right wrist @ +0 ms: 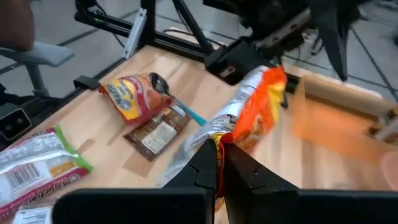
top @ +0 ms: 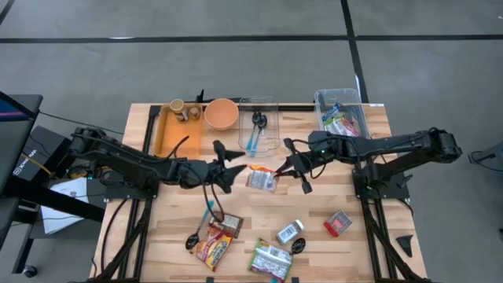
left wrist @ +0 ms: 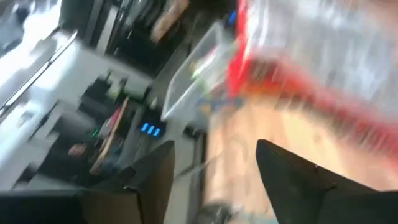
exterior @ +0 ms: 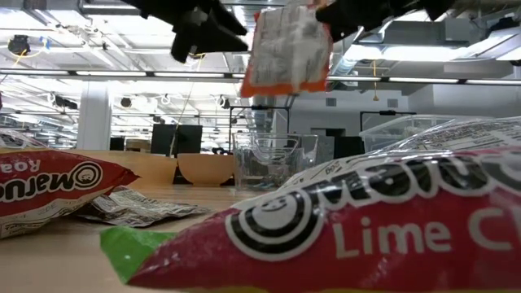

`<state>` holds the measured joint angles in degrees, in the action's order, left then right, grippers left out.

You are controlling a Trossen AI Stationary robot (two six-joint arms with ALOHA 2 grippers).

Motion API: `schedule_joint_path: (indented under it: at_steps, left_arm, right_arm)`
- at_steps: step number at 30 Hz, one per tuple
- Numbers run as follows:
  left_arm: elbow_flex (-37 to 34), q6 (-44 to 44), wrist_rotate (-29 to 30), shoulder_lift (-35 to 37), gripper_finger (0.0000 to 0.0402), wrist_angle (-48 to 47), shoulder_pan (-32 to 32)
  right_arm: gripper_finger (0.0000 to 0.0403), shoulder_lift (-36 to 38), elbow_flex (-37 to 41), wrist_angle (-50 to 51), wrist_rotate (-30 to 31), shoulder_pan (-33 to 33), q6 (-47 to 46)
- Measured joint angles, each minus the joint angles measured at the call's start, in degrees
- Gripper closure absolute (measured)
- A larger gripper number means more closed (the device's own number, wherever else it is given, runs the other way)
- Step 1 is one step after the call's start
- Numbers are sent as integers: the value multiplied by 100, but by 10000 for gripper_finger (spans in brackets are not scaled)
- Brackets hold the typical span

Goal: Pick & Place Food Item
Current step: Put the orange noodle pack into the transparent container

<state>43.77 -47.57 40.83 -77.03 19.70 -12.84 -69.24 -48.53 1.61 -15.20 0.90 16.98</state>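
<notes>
My right pincer is pinched tight on the crinkled edge of a silvery foil snack bag with an orange-red border, holding it in the air above the wooden bench, just right of frame centre in the high view. My left pincer stands just left of the bag with its dark fingers parted and nothing between them. Lower on the slatted bench lie a red "Maruchan" noodle packet, a green-edged "Lime" packet, a brown wrapper and a spoon. At the top sit an orange bowl, a clear tub and a bin.
</notes>
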Motion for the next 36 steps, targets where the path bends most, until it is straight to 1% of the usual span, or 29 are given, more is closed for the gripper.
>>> schedule_joint_path:
  at_steps: [2,3,6,9,12,15,20,24,26,30,31,32,36]
  left_arm:
    - [0,54,462,117,169,-210,-4]
    - [0,140,646,175,165,-312,-1]
    - [0,472,958,417,161,-741,2]
    - [-2,788,978,675,164,-1193,2]
    - [-2,1064,977,884,173,-1487,2]
    - [-1,1311,979,1056,183,-1647,2]
    - [-2,1485,978,1150,197,-1789,2]
    - [-2,1488,976,1147,205,-1806,2]
    - [-2,1488,976,1147,209,-1807,2]
    - [-2,1490,976,1147,214,-1805,2]
    - [-2,1489,976,1147,215,-1805,4]
    - [-2,1490,976,1147,215,-1804,5]
    - [-2,1490,974,1147,215,-1803,5]
  right_arm:
    - [399,102,-22,84,276,-13,6]
    - [399,213,-12,328,388,-13,4]
    - [399,481,-4,698,644,-38,-11]
    - [399,773,-4,1122,855,-107,-124]
    - [399,990,-4,1530,1281,-249,-212]
    - [399,1148,-3,1730,1639,-401,-303]
    - [399,1273,-2,1802,1899,-622,-335]
    - [399,1273,-2,1801,2223,-730,-329]
    - [399,1292,-2,1808,2651,-721,-340]
    - [399,1561,1,1932,4252,-487,-718]
    - [399,1668,30,1925,4529,-380,-812]
    - [399,1786,76,1893,4693,-252,-887]
    - [399,2209,289,1683,4933,406,-1080]
